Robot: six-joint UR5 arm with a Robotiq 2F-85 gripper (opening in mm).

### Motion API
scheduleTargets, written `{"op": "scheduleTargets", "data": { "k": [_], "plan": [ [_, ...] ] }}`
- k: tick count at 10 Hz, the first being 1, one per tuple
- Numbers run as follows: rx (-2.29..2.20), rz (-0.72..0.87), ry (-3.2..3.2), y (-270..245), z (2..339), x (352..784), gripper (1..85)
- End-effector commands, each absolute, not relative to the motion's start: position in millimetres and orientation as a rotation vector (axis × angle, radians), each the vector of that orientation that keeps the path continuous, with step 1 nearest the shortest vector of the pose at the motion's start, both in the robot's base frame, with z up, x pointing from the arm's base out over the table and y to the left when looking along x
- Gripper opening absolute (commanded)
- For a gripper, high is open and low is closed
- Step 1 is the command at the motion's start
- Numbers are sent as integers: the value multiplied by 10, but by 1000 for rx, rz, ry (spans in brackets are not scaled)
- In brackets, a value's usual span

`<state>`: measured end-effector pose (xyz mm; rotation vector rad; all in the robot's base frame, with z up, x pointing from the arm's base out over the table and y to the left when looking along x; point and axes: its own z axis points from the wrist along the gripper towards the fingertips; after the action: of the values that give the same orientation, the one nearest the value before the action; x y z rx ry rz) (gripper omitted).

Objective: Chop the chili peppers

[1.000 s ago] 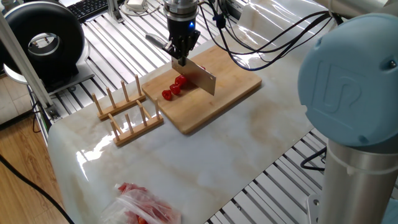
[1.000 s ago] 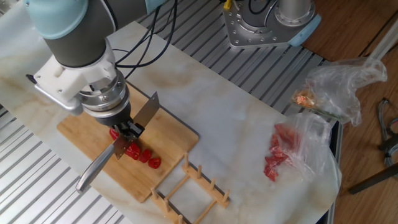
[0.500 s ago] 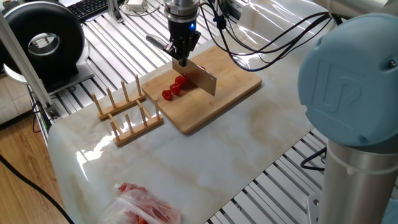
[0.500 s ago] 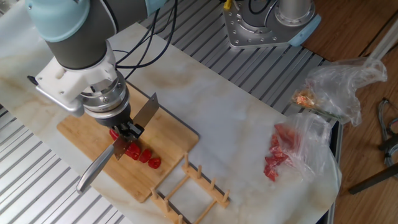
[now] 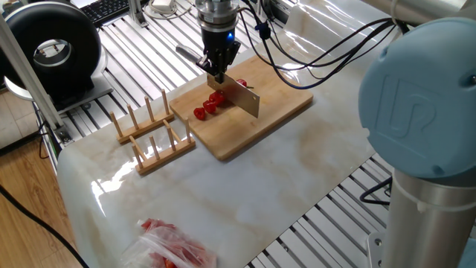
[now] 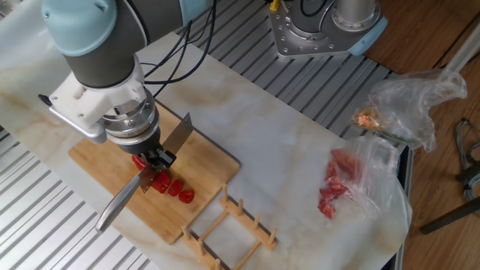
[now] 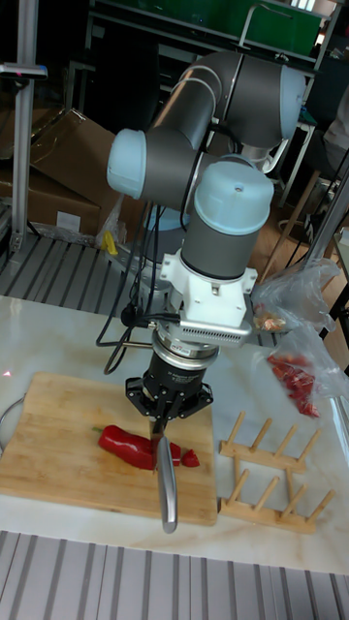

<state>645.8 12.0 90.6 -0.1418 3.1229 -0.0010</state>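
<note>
- Red chili peppers (image 7: 128, 445) lie on the cutting board (image 5: 277, 109): from the tall fixed view I see one long uncut piece on one side of the blade, and small chunks (image 5: 207, 106) on the other side, toward the rack.
- I read that split as the cut line: finished pieces collect on the rack side, while the whole length waits beyond the blade.
- My knife (image 5: 242, 96) is clamped by the top of its blade, near the handle, in the gripper (image 5: 216, 73), fingers closed tight on it, blade edge down across the pepper and the steel handle (image 6: 118, 206) sticking out past the board's edge.
- Holding it crosswise to the pepper makes sense for slicing off short sections; I judge the chopping partly done.
- Next to the board stands an empty wooden rack (image 5: 151, 132), close enough that I'd watch the handle's swing near it.
- Farther from the board, past the rack, a clear plastic bag (image 6: 347, 182) shows more red through it, kept out of the knife's way.
- Writing: only a raised logo on the arm's blue joint cap (image 5: 417, 98), which looks like "UR"; I can read nothing else.
</note>
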Motion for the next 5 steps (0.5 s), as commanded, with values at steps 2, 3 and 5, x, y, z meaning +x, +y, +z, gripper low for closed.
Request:
{"op": "scheduleTargets", "data": {
  "k": [2,3,5],
  "plan": [
    [-104,12,3111,161,909,6504,13],
    [-104,12,3110,161,901,6512,13],
    [-106,26,3105,185,881,6534,13]
  ]
}}
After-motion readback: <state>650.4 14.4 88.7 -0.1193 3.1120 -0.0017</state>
